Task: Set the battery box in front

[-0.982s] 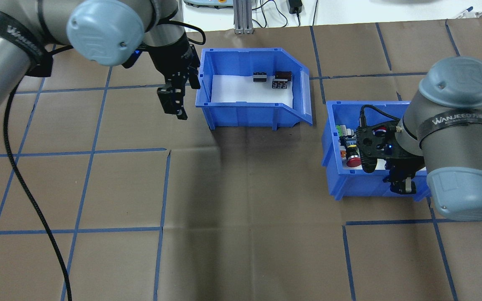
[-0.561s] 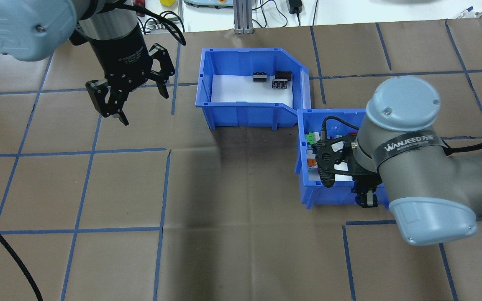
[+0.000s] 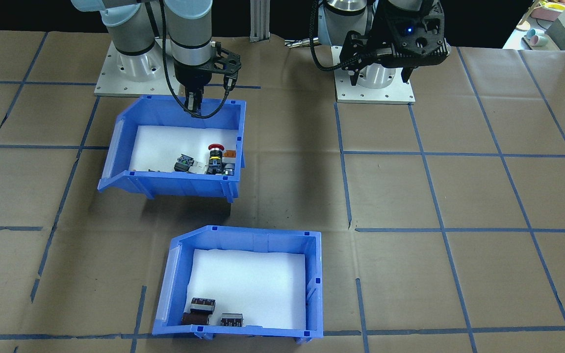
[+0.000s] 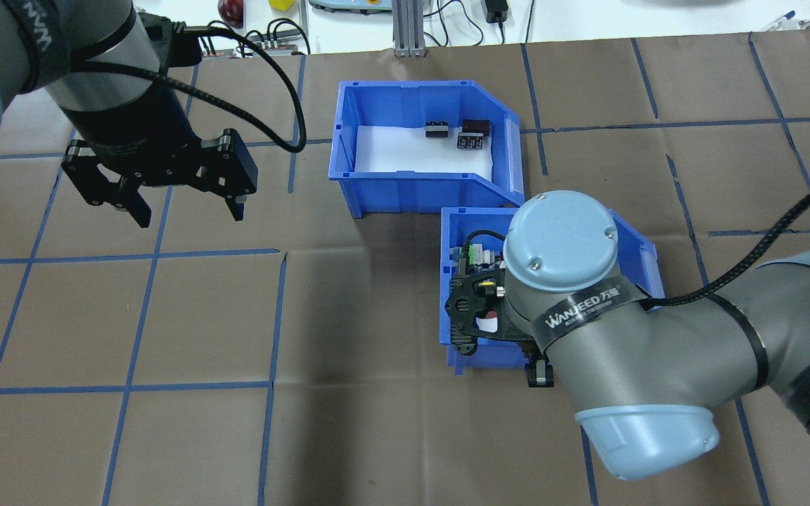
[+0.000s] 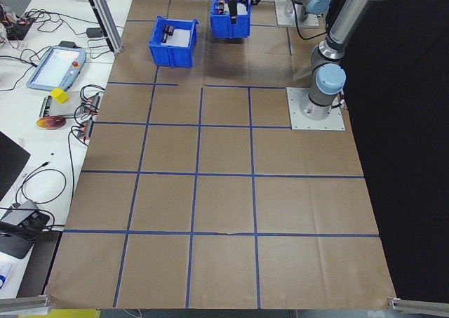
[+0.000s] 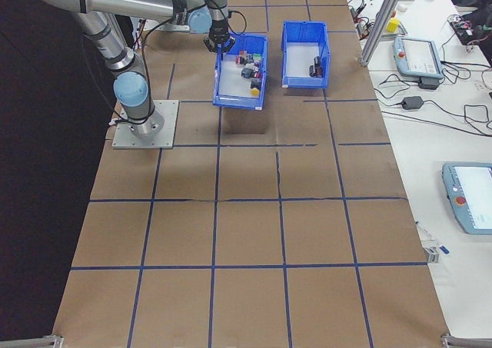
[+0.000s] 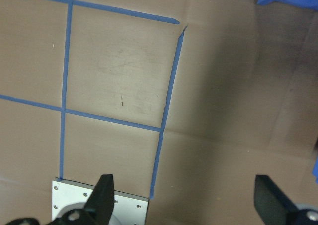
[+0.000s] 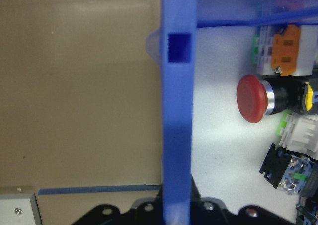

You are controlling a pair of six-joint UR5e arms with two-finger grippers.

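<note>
The battery box [image 4: 425,147] sat on the table [image 4: 349,436] at 12 o'clock in the overhead view, touched by neither gripper. The right gripper [image 3: 193,105] pinched the robot-side wall of the button bin [image 3: 174,147], just at the box's 5 o'clock. The left gripper [image 4: 183,207] hung spread apart, empty, at 9 o'clock.

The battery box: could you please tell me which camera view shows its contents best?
The exterior front-facing view: the battery box sits nearest that camera, unobstructed, with its dark blocks clear against the white liner. The overhead exterior view shows it smaller but complete. Both side views show it tiny and far away. The left wrist view catches only a blue corner; the right wrist view shows the other bin.
</note>
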